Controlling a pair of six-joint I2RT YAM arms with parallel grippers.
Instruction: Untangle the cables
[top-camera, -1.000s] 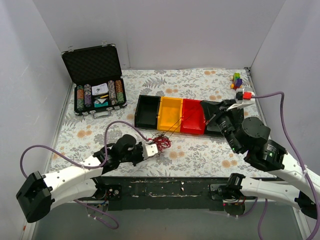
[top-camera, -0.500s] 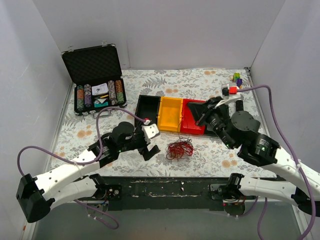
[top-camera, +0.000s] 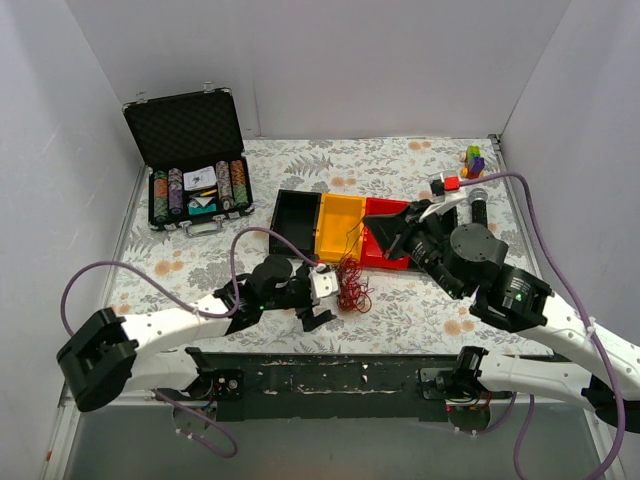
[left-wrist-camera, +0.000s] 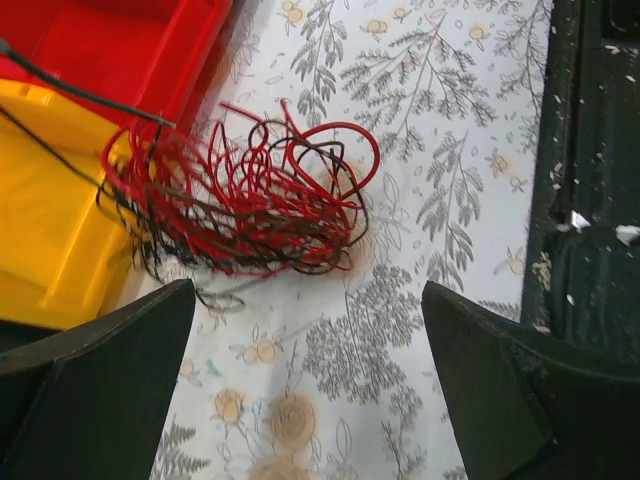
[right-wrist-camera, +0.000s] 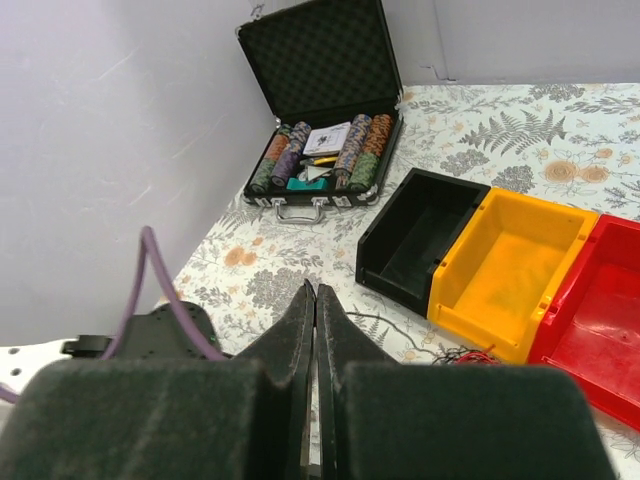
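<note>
The cables (top-camera: 350, 285) are a tangled bunch of thin red and dark wires on the flowered cloth, just in front of the yellow bin (top-camera: 340, 225). My left gripper (top-camera: 318, 298) stands open right beside the bunch, on its left, with nothing between its fingers. In the left wrist view the cables (left-wrist-camera: 240, 205) lie beyond the left gripper (left-wrist-camera: 305, 290), and one taut dark wire leads away over the red bin (left-wrist-camera: 120, 40). My right gripper (top-camera: 378, 228) hovers over the red bin (top-camera: 378, 255), shut, with that dark wire running to its tips (right-wrist-camera: 316, 290).
A black bin (top-camera: 295, 222) stands left of the yellow one. An open case of poker chips (top-camera: 190, 150) sits at the back left. Small coloured blocks (top-camera: 472, 158) lie at the back right. White walls close in the sides and back.
My left gripper opened and let the bunch drop onto the cloth, then rose a little. The right gripper drew left over the bins, pulling the bunch toward them.
</note>
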